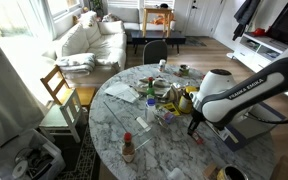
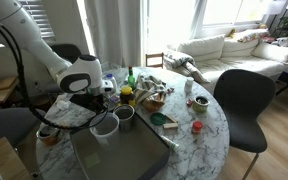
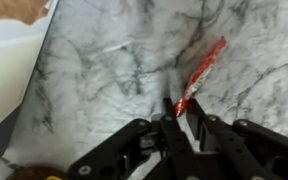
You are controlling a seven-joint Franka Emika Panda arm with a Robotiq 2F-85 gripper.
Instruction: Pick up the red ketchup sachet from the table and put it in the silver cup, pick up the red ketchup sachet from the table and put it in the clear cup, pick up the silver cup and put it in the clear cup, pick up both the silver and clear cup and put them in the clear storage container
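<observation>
In the wrist view my gripper (image 3: 181, 108) is closing on the lower end of a red ketchup sachet (image 3: 204, 62), which slants up and to the right over the marble table (image 3: 104, 60). In an exterior view the gripper (image 2: 90, 100) points down at the table's near-left part. The silver cup (image 2: 124, 113) stands just to its right, and the clear cup (image 2: 104, 126) is in front of that. The clear storage container (image 2: 119, 155) lies at the front edge. In an exterior view the gripper (image 1: 194, 124) hangs low over the table, with a small red piece (image 1: 197, 140) below it.
Jars, bottles and small dishes crowd the table's middle (image 2: 149, 95). A red-capped sauce bottle (image 1: 128, 150) stands near one edge. A pale object (image 3: 9, 70) fills the wrist view's left side. Chairs (image 2: 242, 100) surround the table.
</observation>
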